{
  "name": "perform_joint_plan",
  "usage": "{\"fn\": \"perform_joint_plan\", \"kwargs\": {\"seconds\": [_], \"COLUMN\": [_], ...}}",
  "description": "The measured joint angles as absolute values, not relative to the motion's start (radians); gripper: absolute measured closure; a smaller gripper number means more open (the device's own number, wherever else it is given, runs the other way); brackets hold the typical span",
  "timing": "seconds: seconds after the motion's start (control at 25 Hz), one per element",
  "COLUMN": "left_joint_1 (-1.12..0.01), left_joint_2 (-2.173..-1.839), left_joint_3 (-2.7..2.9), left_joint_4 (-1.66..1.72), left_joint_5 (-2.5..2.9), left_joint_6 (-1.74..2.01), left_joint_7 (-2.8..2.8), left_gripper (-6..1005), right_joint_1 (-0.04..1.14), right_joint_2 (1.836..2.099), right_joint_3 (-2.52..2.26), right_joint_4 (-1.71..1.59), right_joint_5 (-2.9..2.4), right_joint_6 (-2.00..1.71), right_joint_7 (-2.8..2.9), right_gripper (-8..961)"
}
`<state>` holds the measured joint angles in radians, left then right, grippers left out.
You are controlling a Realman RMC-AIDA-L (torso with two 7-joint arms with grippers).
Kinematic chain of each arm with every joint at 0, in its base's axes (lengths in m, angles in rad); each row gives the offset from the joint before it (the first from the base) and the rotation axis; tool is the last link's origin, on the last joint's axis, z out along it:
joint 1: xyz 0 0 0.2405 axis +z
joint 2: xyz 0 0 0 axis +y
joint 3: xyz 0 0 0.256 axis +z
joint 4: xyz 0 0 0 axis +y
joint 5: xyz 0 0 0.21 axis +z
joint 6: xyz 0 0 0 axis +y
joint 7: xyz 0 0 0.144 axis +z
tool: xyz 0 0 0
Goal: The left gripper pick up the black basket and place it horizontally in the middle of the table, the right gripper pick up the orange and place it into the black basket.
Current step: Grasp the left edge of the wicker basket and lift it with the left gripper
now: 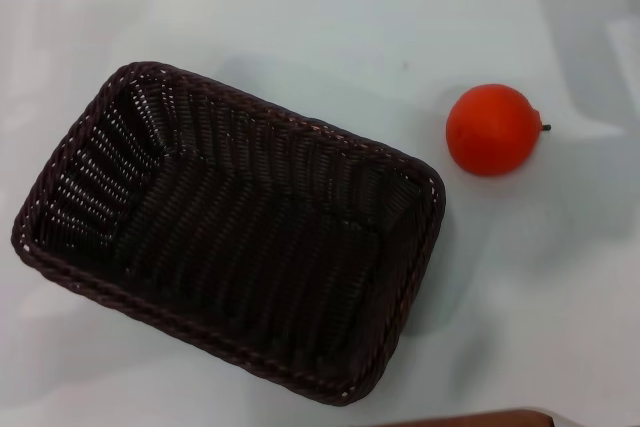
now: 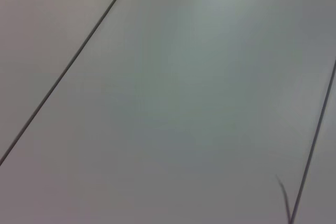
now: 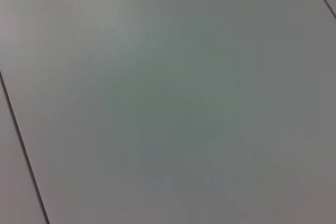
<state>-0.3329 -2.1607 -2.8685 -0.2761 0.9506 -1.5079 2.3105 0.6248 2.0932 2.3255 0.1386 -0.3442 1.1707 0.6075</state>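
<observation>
In the head view the black basket lies on the white table, left of centre, its long side slanting down to the right, and it is empty. The orange sits on the table to the right of the basket, apart from it, its stem nub pointing right. Neither gripper shows in any view. Both wrist views show only a plain pale surface with thin dark lines.
A brown edge shows at the bottom of the head view, near the table's front. Bare white tabletop lies behind the basket and around the orange.
</observation>
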Motion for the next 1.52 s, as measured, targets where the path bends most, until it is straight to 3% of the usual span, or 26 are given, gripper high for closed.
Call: {"fn": "perform_joint_plan", "kwargs": {"seconds": [0.36,0.48,0.56,0.6,0.64,0.84,0.96,1.04,1.28,1.52], "left_joint_1": [-0.335,-0.32,-0.304,-0.283,-0.283,-0.256,-0.262,-0.269,-0.295,-0.344], "left_joint_2": [-2.159,-2.137,-2.107,-2.057,-2.057,-1.906,-1.852,-1.849,-1.912,-1.952], "left_joint_3": [-2.861,-2.788,-2.717,-2.61,-2.61,-2.353,-2.28,-2.267,-2.285,-2.286], "left_joint_4": [-0.278,-0.315,-0.352,-0.429,-0.429,-0.67,-0.818,-0.917,-1.198,-1.311], "left_joint_5": [0.953,0.962,0.977,1.014,1.014,1.192,1.375,1.516,1.836,2.025], "left_joint_6": [-1.506,-1.498,-1.499,-1.506,-1.506,-1.517,-1.53,-1.537,-1.608,-1.674], "left_joint_7": [2.295,2.184,2.088,1.945,1.945,1.54,1.323,1.207,0.98,0.87], "left_gripper": [186,187,187,187,187,188,188,189,189,189], "right_joint_1": [0.628,0.629,0.629,0.629,0.629,0.629,0.629,0.629,0.629,0.629], "right_joint_2": [2.092,2.092,2.092,2.092,2.092,2.092,2.092,2.092,2.091,2.091], "right_joint_3": [2.325,2.325,2.325,2.325,2.325,2.325,2.325,2.325,2.325,2.338], "right_joint_4": [0.14,0.14,0.14,0.141,0.141,0.142,0.143,0.143,0.143,0.142], "right_joint_5": [-0.343,-0.343,-0.343,-0.344,-0.344,-0.344,-0.344,-0.344,-0.342,-0.339], "right_joint_6": [1.168,1.168,1.167,1.167,1.167,1.167,1.167,1.165,1.157,1.156], "right_joint_7": [0.607,0.607,0.607,0.607,0.607,0.607,0.607,0.607,0.607,0.607], "right_gripper": [38,38,38,38,38,38,38,38,38,38]}}
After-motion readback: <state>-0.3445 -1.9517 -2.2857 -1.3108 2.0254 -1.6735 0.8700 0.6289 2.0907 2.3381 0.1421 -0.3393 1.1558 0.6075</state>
